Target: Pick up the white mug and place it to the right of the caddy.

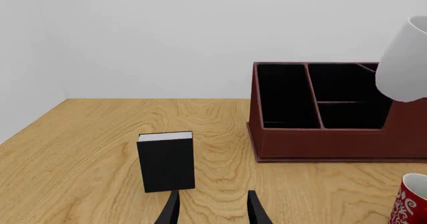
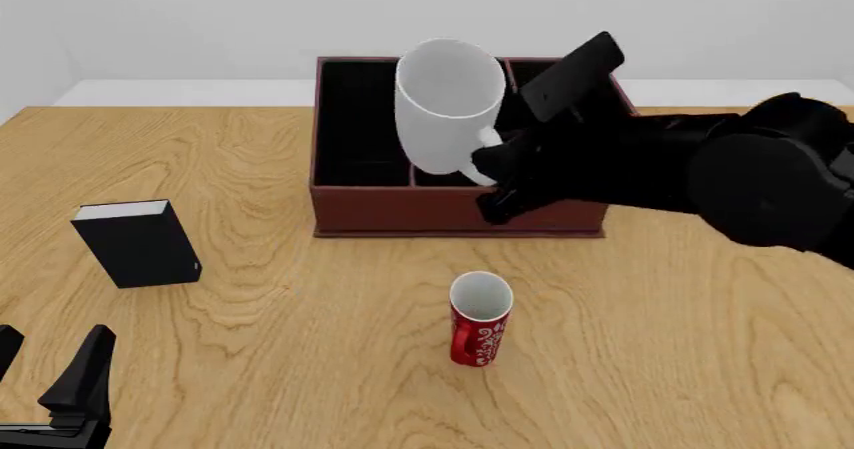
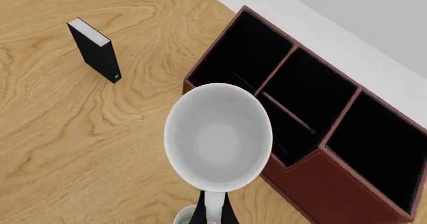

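White mug (image 2: 450, 102) held up off the table by the right gripper (image 2: 497, 174), fingers clamped on its handle. Mug tilted, mouth facing up and toward the camera, hanging in front of and above the caddy (image 2: 360, 197). Mug sits just left of the gripper, arm trailing off right. Red mug (image 2: 479, 319) upright on the table, nearer the camera than the caddy. Black book (image 2: 136, 244) stands well left. Left gripper (image 1: 212, 209) low at near left, fingers parted, holding nothing.
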Controlling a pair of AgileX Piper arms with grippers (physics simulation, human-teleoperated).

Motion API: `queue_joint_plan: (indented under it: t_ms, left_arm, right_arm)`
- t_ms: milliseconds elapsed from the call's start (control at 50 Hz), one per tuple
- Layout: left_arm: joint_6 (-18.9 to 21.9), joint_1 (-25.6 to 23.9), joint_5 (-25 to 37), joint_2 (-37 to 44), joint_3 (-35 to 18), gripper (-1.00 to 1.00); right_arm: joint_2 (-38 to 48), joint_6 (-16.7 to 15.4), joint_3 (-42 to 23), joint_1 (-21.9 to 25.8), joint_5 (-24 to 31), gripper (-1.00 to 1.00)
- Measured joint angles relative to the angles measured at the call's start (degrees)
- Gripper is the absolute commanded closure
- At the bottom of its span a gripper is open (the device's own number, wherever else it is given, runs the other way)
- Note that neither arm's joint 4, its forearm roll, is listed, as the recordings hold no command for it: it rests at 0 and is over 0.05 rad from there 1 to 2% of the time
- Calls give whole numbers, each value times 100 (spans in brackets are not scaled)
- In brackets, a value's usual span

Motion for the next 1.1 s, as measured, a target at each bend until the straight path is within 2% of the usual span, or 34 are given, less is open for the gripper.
queue_joint_plan:
  t_ms: [500,1100]
  left_arm:
    - [0,0,0,0,0,-100]
    - [0,0,0,0,0,-100]
  right_arm:
    - [-792,-104,426,-896,266,100]
    - [-1374,30,820,-1484,362,100]
